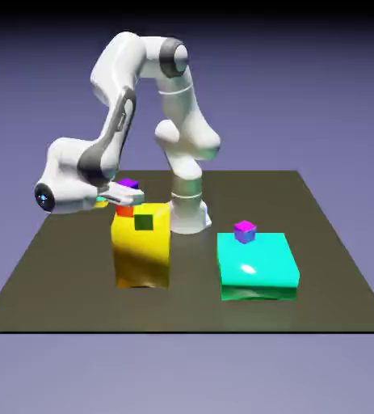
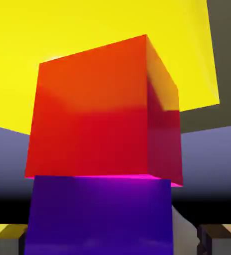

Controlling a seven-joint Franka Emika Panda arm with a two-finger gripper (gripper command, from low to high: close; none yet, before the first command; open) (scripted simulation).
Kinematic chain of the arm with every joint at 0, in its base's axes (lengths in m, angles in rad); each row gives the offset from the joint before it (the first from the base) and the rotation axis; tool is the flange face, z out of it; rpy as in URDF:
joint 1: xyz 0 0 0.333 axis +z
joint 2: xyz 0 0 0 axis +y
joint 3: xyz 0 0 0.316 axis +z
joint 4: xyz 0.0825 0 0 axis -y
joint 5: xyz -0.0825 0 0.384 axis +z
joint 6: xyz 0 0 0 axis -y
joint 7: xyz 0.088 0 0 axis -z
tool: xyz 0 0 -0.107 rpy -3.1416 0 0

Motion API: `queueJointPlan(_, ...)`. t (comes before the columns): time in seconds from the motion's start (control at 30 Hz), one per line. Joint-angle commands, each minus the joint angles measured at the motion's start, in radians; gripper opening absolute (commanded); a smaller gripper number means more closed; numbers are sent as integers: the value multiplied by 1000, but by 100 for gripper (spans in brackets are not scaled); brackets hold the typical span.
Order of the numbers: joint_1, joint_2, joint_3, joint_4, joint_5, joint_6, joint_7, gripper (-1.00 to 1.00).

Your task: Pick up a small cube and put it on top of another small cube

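Observation:
The small purple cube (image 1: pixel 128 183) rests on the small red cube (image 1: pixel 124 211), which stands at the far left corner of the yellow block's top (image 1: pixel 141 251). In the hand view the purple cube (image 2: pixel 100 214) fills the bottom and meets the red cube's (image 2: pixel 97 109) magenta face. My gripper (image 1: pixel 129 196) reaches in from the exterior view's left at the purple cube's height. Its fingertips (image 2: pixel 7 239) stand wide at either side of the cube, with a gap on the right, so the gripper (image 2: pixel 115 241) is open.
A dark green cube (image 1: pixel 144 221) sits on the yellow block right beside the red cube. A cyan block (image 1: pixel 257 265) at the exterior view's right carries a blue-violet cube with a pink top (image 1: pixel 245 232).

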Motion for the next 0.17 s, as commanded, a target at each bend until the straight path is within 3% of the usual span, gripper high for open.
queueJointPlan(0.0, 33, 11, -36, 30, 3, -19, -9, 100)
queueJointPlan(0.13, 160, 53, -174, 142, 15, -89, -41, 100)
